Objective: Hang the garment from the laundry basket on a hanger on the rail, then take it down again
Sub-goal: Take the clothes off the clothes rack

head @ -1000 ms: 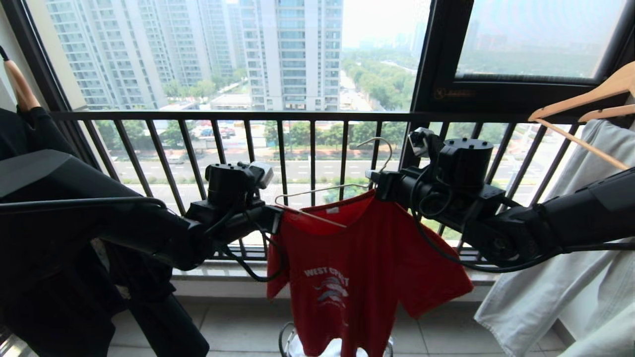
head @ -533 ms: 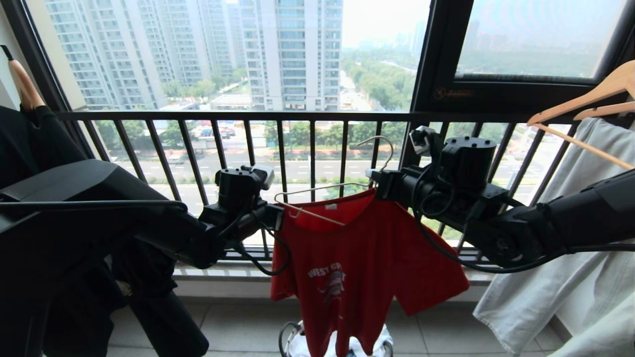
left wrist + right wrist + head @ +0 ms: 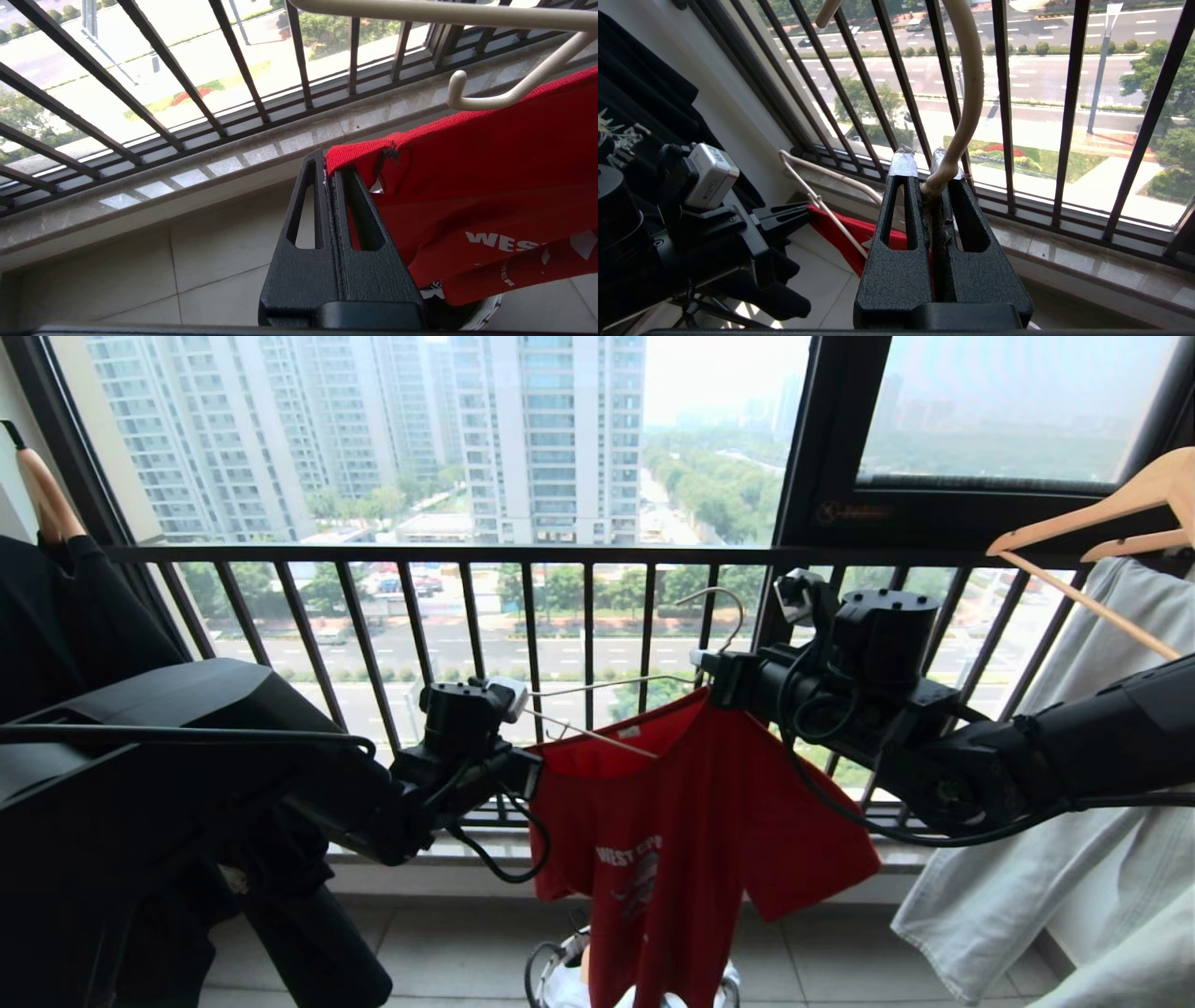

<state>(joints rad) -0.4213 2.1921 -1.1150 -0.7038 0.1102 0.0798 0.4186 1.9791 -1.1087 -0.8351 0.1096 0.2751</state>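
Head view shows the laundry basket [image 3: 551,980] nearest, low on the tiled floor [image 3: 448,952], with only its rim and a dark handle in sight. The red shirt [image 3: 691,840] hangs down over it, held up in the air between the two arms. The bottom of the shirt dips to the basket's mouth.

The left end effector [image 3: 331,175] is clenched on the edge of the shirt at one shoulder. The white wire hanger [image 3: 607,709] sits partly inside the shirt's neck, with its bare end sticking out toward the left arm. The right end effector [image 3: 926,175] is clenched on the hanger, right at the bottom of its long hooked neck. The hook [image 3: 724,607] points up and is free, touching nothing.

Past the arms stands the dark barred railing [image 3: 588,616] in front of the window. A black shirt [image 3: 56,644] hangs at the far left. Pale trousers [image 3: 1074,821] hang on a wooden hanger [image 3: 1111,504] at the far right.
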